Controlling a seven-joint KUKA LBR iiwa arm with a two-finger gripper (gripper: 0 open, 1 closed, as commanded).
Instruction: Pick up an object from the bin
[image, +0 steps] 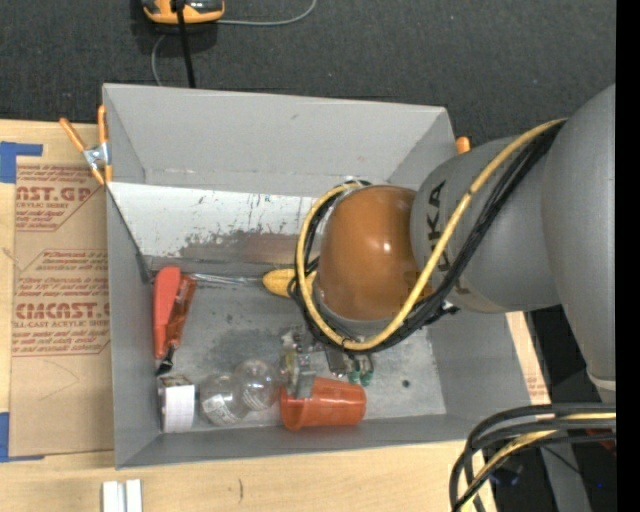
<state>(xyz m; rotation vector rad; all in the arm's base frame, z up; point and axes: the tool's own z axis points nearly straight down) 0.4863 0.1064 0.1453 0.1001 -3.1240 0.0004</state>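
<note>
My gripper (298, 367) pokes out from under the arm's orange dome, low over the front of the bin. An orange-red plastic cup (322, 406) lies on its side directly below it, close to the front wall. Just left of the gripper lies a clear plastic bottle (238, 391), its white cap (178, 404) pointing at the front left corner. The gripper's tip sits between the bottle's bottom end and the cup's rim. A yellow thing (279, 281) peeks out from behind the dome, partly hidden.
A long orange-red tool (169, 311) lies along the left wall. Bare grey floor shows in the middle left of the bin. The arm and its cables cover the bin's right half.
</note>
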